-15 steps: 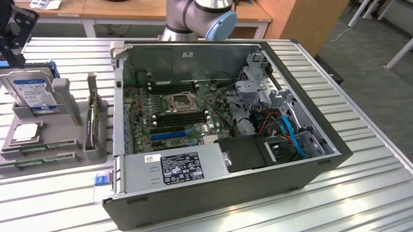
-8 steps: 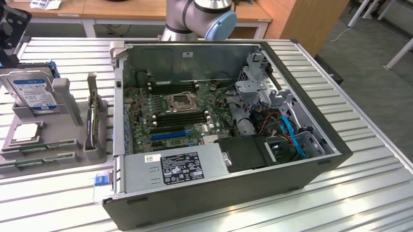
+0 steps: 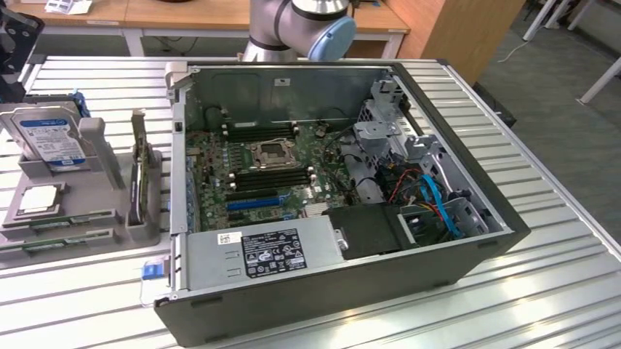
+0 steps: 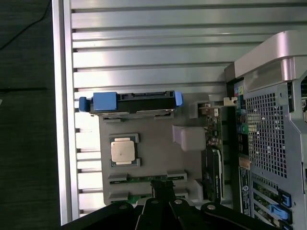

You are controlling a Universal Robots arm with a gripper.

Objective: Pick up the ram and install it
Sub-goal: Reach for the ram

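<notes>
The ram (image 3: 60, 220) is a thin green stick standing on edge in a slot of the grey parts holder (image 3: 107, 182), at the exterior view's left. A second green stick (image 3: 49, 242) lies in the slot beside it. In the wrist view my gripper (image 4: 162, 186) hangs shut, with nothing between its dark fingers, directly over the ram (image 4: 144, 178) and its neighbour (image 4: 136, 196). The open computer case (image 3: 427, 240) lies on its side on the table. Its motherboard shows black memory slots (image 3: 260, 178) beside the CPU socket (image 3: 270, 153).
The holder also carries a silver hard drive (image 3: 49, 138) (image 4: 132, 102), a loose CPU chip (image 3: 37, 200) (image 4: 123, 151) and a dark expansion card (image 3: 144, 185) (image 4: 213, 165) standing on edge. The arm's base (image 3: 291, 25) stands behind the case. The slatted metal table (image 3: 543, 291) extends around it.
</notes>
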